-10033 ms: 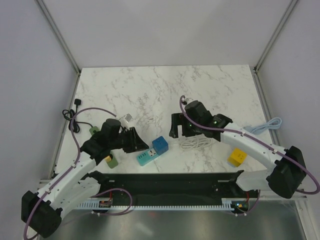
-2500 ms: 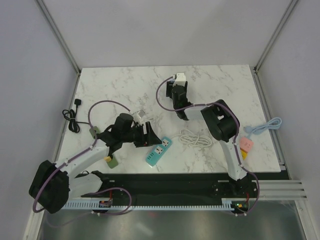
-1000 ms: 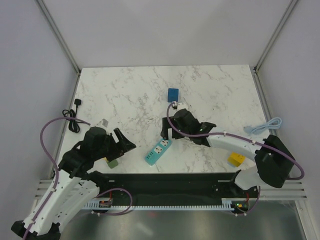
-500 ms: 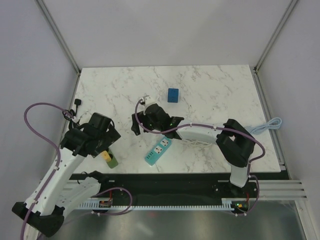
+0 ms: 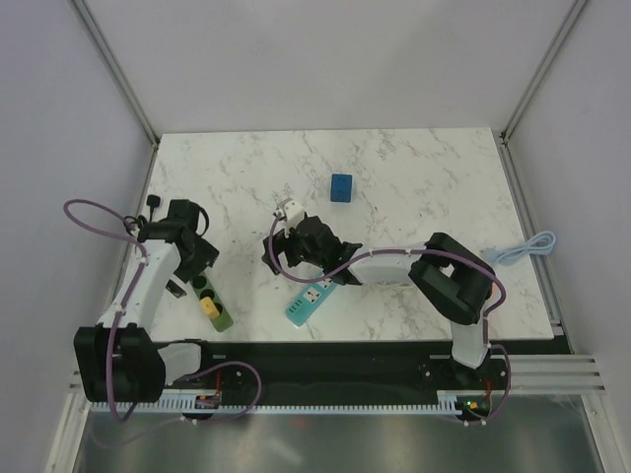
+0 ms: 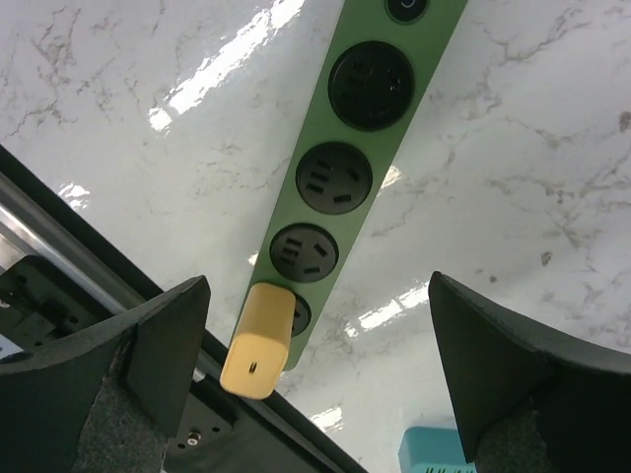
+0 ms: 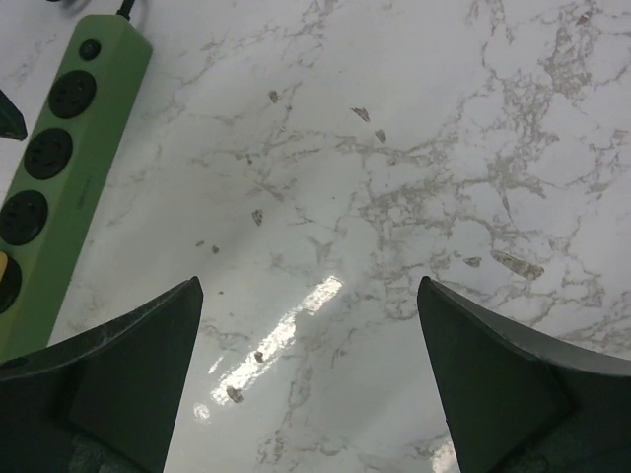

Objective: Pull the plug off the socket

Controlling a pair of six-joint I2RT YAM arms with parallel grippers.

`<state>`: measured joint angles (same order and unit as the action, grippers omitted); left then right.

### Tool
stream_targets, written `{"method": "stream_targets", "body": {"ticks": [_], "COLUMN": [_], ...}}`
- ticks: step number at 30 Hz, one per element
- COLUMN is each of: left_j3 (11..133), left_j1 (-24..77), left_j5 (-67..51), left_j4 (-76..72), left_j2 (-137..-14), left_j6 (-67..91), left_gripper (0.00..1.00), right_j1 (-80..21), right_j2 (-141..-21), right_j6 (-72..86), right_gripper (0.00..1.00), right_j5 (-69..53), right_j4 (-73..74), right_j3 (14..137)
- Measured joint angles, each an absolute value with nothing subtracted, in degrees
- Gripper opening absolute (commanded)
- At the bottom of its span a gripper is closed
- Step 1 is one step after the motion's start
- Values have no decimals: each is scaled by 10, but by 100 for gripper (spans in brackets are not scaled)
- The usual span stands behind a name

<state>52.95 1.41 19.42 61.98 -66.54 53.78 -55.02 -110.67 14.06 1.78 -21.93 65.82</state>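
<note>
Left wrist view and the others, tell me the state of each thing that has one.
Yellow plug: plugged in, end socket.
Green strip: one socket taken, three empty.
Left gripper: open, holding nothing.
Right gripper: open, holding nothing.
Teal strip: no plug in the visible sockets.
Blue plug: unplugged, lying loose.

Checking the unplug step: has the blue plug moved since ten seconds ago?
Yes. The blue plug has left the teal power strip and now lies apart from it, nearer the far edge of the table.

Bright, even overhead light, soft shadows — white glare streaks on the marble bench (image 7: 444, 148) in both wrist views
</note>
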Motion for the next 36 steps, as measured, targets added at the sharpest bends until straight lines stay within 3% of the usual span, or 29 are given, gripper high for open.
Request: {"method": "stream_targets", "body": {"ticks": [8, 21, 24, 27, 28, 33, 35, 36], "left_j3": [487, 436, 435, 435, 435, 446, 460, 467], "left_j1": [-12, -13, -13, -13, -11, 10, 27, 37], "left_j5": [178, 174, 172, 171, 170, 179, 186, 188], "left_j4": [536, 475, 465, 462, 462, 468, 478, 481], "left_j2": [-750, -814, -818, -819, -820, -835, -851, -858], "left_j6": [516, 522, 529, 528, 526, 517, 511, 507], "left_gripper": [99, 83, 67, 57, 45, 23, 4, 2], "right_j1": [-503, -502, -502, -502, -502, -502, -502, -502], "right_j2": [-1103, -1100, -1097, -1095, -1095, -1095, -1095, -1095], "right_j6": [150, 152, 152, 152, 152, 152, 152, 152], "right_gripper": [98, 98, 98, 98, 98, 98, 98, 98], "right_j5": [-20, -43, -43, -43, -43, -43, -43, -43], "right_j4": [-297, -341, -345, -355, -356, -356, -356, -356], "right_j3": [597, 585, 585, 585, 585, 585, 585, 585]}}
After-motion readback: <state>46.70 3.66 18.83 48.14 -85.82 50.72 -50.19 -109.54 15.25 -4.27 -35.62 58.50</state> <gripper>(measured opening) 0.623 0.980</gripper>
